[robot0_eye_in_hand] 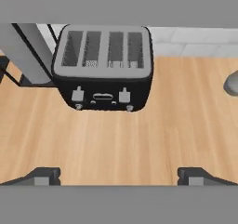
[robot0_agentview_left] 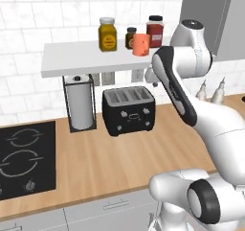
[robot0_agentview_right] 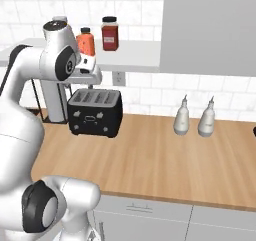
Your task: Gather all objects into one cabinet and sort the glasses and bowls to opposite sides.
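One glass, a salmon-orange cup (robot0_agentview_left: 141, 44), stands on the white wall shelf (robot0_agentview_left: 72, 57) among lidded jars; the right base view has this cup (robot0_agentview_right: 86, 45) just right of my arm's upper joint. The grey cabinet (robot0_agentview_left: 210, 14) hangs to the right of the shelf, and its grey face (robot0_agentview_right: 210, 30) is all I can see of it. My gripper (robot0_eye_in_hand: 119, 179) is open with nothing between its tips, which stand wide apart. It points down at the counter in front of the black toaster (robot0_eye_in_hand: 103, 69), from in front of the shelf. The bowls are out of view.
A yellow jar (robot0_agentview_left: 107, 33), a small dark jar (robot0_agentview_left: 130, 37) and a red jar (robot0_agentview_left: 155, 31) share the shelf. A paper towel holder (robot0_agentview_left: 80, 103) stands left of the toaster (robot0_agentview_left: 128, 110), a cooktop (robot0_agentview_left: 24, 158) further left. Two white bottles (robot0_agentview_right: 181, 116) (robot0_agentview_right: 206, 117) stand by the wall.
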Tool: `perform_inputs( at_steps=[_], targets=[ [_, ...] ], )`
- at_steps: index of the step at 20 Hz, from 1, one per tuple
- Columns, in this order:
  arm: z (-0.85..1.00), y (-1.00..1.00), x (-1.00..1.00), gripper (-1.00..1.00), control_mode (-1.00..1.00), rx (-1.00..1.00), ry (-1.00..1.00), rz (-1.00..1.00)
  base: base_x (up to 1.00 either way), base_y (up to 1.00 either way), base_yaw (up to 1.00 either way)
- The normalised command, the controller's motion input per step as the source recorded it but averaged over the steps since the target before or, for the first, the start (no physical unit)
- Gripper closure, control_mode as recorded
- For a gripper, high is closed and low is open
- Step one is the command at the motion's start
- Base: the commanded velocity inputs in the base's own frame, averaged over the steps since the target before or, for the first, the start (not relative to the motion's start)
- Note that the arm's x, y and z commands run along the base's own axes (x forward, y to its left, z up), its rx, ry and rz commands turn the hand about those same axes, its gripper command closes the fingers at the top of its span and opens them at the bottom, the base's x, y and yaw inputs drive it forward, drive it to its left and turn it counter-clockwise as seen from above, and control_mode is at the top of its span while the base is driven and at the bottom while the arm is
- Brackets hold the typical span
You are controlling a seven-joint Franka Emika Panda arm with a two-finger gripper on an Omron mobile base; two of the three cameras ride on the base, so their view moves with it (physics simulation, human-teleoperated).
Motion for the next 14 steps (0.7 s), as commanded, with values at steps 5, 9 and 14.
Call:
perform_inputs(
  at_steps=[5,9,14],
  targets=[
    [0.96,0.12,0.0,-1.0,-1.0,-0.07,-0.05,0.0,0.0,0.0,0.0],
    [0.62,0.0,0.0,-1.0,-1.0,-0.05,0.0,0.0,0.0,0.0,0.0],
    [0.16,0.0,0.0,-1.0,-1.0,0.0,0.0,0.0,0.0,0.0,0.0]
  ],
)
